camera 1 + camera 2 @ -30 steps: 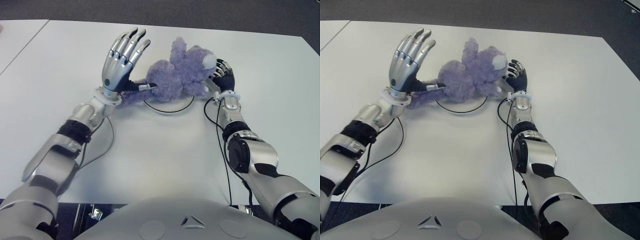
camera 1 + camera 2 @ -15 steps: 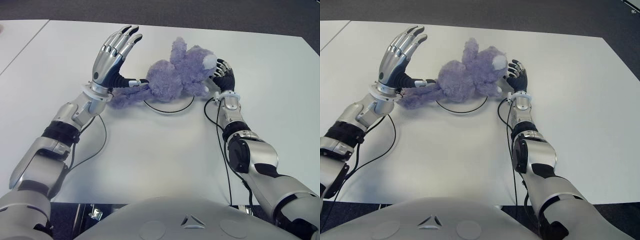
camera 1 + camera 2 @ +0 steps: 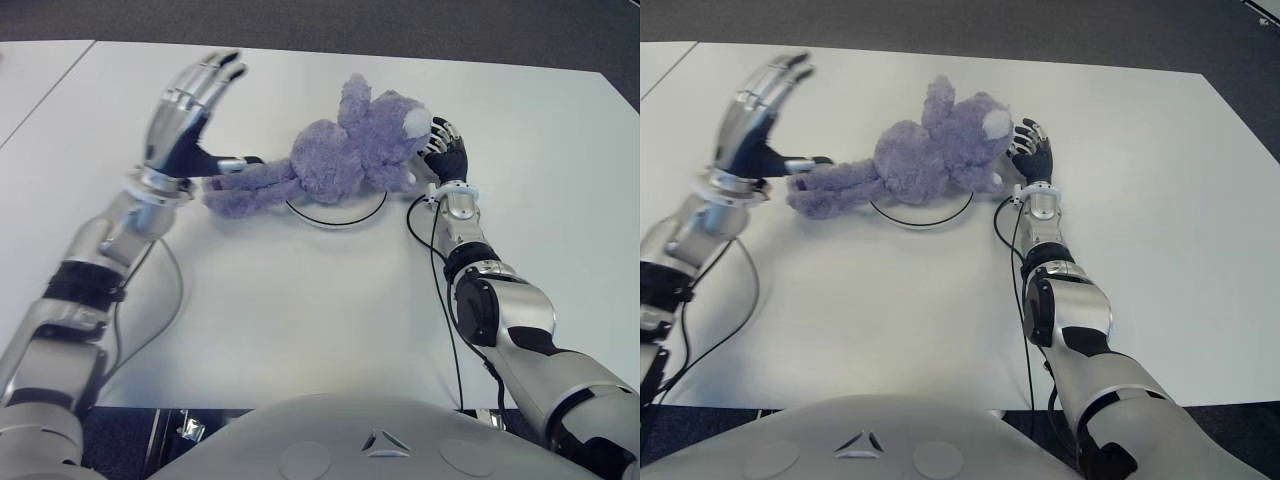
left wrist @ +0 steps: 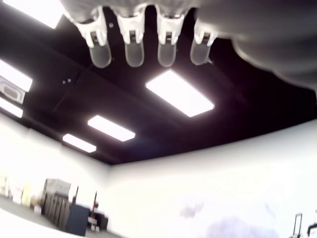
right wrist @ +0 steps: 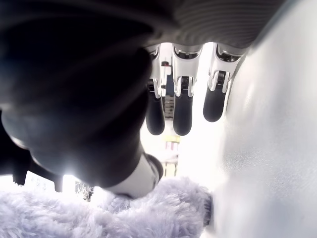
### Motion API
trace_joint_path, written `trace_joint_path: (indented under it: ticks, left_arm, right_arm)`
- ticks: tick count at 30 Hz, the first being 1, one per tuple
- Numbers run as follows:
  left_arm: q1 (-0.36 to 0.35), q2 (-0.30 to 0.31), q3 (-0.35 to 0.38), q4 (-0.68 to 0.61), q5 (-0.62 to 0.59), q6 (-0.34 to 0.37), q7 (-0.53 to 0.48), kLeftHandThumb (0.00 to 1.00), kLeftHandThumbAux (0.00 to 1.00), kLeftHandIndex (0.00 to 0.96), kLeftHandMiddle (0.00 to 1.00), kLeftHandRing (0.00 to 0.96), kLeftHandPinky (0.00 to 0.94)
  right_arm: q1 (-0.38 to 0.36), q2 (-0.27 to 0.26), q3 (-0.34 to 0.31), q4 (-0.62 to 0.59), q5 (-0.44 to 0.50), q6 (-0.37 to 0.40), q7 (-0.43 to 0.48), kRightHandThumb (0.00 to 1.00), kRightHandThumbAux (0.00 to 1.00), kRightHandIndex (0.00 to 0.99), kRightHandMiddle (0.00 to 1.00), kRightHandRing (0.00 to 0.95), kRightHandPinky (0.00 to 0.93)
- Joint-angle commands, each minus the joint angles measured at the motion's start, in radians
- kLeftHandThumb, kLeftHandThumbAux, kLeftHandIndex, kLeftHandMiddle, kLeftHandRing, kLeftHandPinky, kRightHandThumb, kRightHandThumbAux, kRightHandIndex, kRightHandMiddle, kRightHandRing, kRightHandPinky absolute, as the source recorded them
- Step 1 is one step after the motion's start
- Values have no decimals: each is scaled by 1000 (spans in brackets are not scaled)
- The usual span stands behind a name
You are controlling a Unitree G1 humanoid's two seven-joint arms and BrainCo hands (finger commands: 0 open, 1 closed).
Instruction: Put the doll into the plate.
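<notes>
The purple plush doll [image 3: 345,160] lies with its body over the white, dark-rimmed plate [image 3: 335,225] in the middle of the table. Its legs [image 3: 240,195] trail off the plate to the left and its head [image 3: 400,125] points right. My left hand [image 3: 185,115] is raised left of the legs, fingers spread and palm turned toward the doll. Its thumb is close to a leg and holds nothing. My right hand [image 3: 445,150] is beside the doll's head, fingers extended. The doll's fur [image 5: 148,213] is against the thumb in the right wrist view.
The white table [image 3: 320,320] stretches bare in front of the plate. Black cables [image 3: 440,300] run from both wrists across it. A second white table [image 3: 30,80] adjoins at the far left. Dark floor lies beyond the far edge.
My left hand has drawn away to the left. The legs now lie stretched out leftward on the table. The right hand has not moved.
</notes>
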Motion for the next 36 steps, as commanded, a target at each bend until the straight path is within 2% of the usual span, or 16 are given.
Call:
trace_joint_path:
  ticks: [1, 4, 6, 10, 13, 18, 24, 34, 36]
  left_arm:
    - [44, 40, 110, -2, -73, -112, 1, 0, 278, 0, 0, 0, 0]
    - [28, 38, 146, 116, -132, -227, 15, 1, 298, 0, 0, 0, 0]
    - [8, 33, 164, 185, -141, -256, 20, 1, 311, 0, 0, 0, 0]
    - [-65, 17, 175, 315, -112, -258, 45, 4, 375, 0, 0, 0, 0]
    - [-135, 2, 158, 428, -70, -247, 81, 1, 413, 0, 0, 0, 0]
    - [-239, -34, 131, 518, -34, -254, 134, 0, 419, 0, 0, 0, 0]
    - [-296, -48, 105, 643, -10, -290, 185, 0, 433, 0, 7, 0, 0]
    - [-326, -42, 76, 698, 15, -315, 235, 0, 445, 0, 11, 0, 0]
    - [-382, -162, 135, 849, -121, -147, 25, 0, 460, 0, 23, 12, 0]
  right_arm:
    - [200, 76, 5, 137, -8, 133, -3, 643, 950, 149, 223, 208, 204]
    - [200, 76, 6, 137, -8, 133, -5, 669, 949, 152, 224, 207, 194]
    - [200, 76, 7, 137, -9, 134, -6, 680, 947, 153, 224, 207, 192]
    - [199, 76, 10, 138, -11, 135, -7, 680, 942, 151, 222, 206, 202]
    - [199, 76, 14, 138, -15, 134, -10, 626, 938, 149, 217, 206, 213]
    - [200, 76, 15, 138, -13, 132, -10, 572, 939, 150, 214, 205, 215]
    - [200, 76, 12, 137, -10, 130, -10, 608, 947, 149, 213, 202, 204]
    - [199, 75, 9, 138, -7, 130, -5, 683, 946, 148, 220, 205, 197]
    - [199, 75, 9, 138, -7, 130, -5, 678, 943, 149, 220, 205, 203]
